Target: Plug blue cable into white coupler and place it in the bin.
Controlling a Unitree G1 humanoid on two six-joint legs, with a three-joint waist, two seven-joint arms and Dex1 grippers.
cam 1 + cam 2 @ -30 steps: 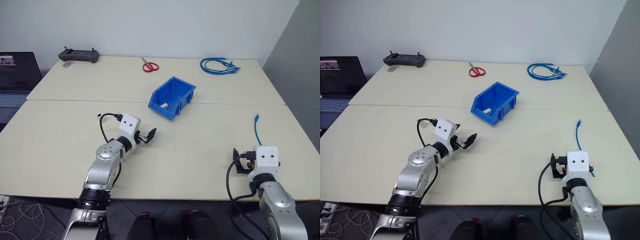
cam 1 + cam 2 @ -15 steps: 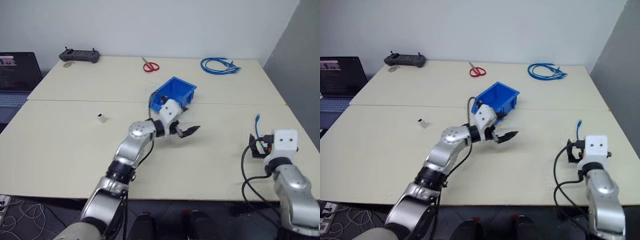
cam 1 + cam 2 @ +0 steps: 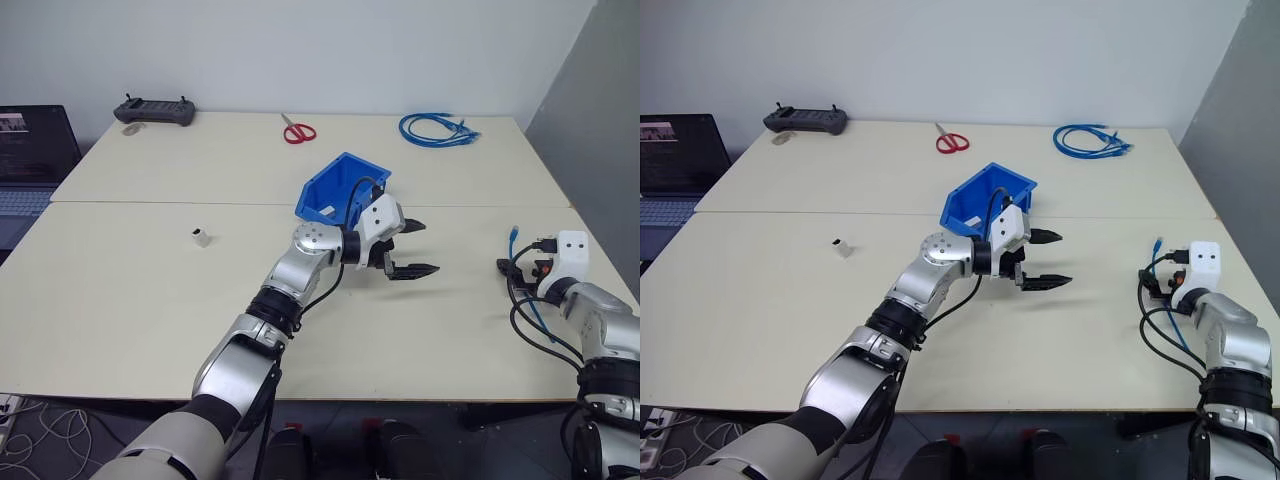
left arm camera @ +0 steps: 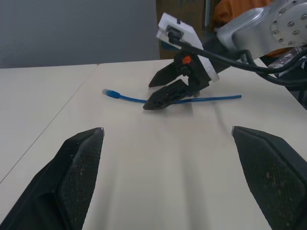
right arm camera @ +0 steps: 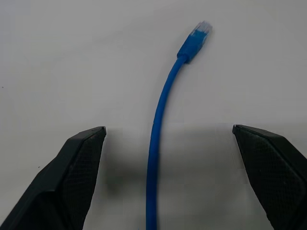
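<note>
Blue cable [image 3: 518, 262] lies at the right edge of the head view, beside my right gripper [image 3: 506, 267]. Left gripper [image 3: 407, 248] hangs wide open mid-frame, just below the bin [image 3: 338, 187]. White coupler [image 3: 201, 237] sits alone on the table [image 3: 120, 300], left of centre.

Left wrist view: my fingers [image 4: 76, 167] are spread wide; the right gripper stands over the cable, upper centre.

Right wrist view: fingers [image 5: 81, 158] wide apart, cable running up between them, untouched.
</note>
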